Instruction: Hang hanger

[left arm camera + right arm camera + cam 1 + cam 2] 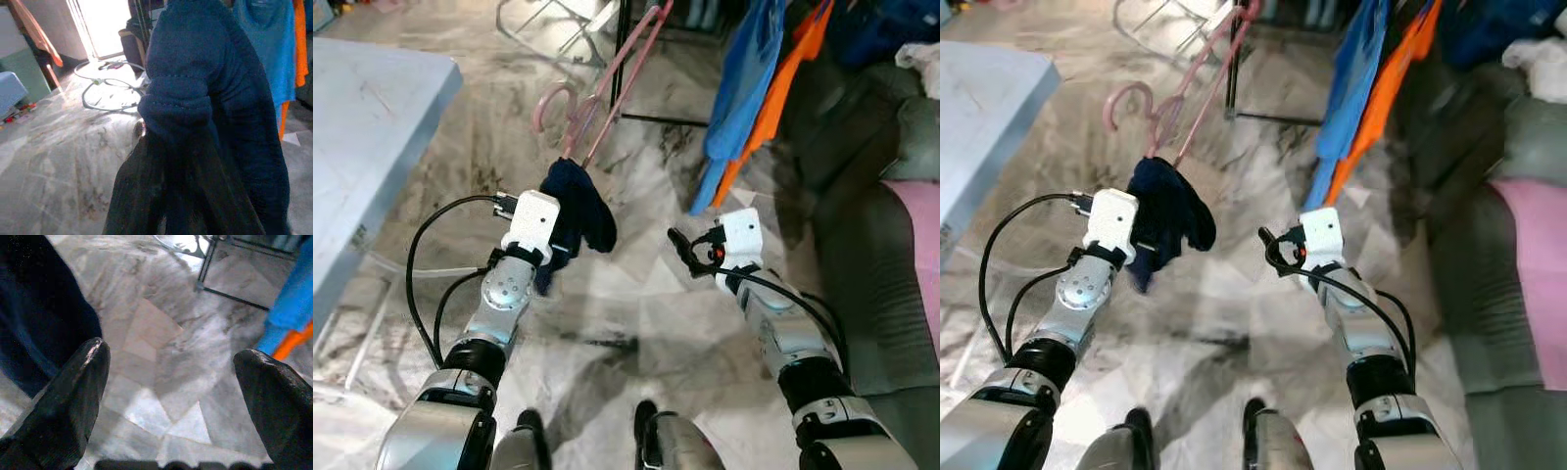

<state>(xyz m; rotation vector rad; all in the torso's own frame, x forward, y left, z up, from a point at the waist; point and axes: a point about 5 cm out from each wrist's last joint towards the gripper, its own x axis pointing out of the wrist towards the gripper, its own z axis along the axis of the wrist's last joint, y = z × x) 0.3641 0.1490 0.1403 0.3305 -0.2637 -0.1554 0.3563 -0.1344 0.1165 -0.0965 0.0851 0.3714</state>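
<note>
No writing or label that I can read anywhere. On my left sits a pale blue table (372, 117). My left gripper (570, 206) is clenched on the pink hanger (607, 83), which carries a dark navy garment (579, 215) and is held up over the floor, its hook toward the table. My right gripper (171, 377) hovers just beside it, fingers spread with nothing between them. Past it hang a blue garment (744, 88) and an orange garment (783, 78). Grey-veined marble floor (636, 294) below, grey sofa (862, 255) at far right.
</note>
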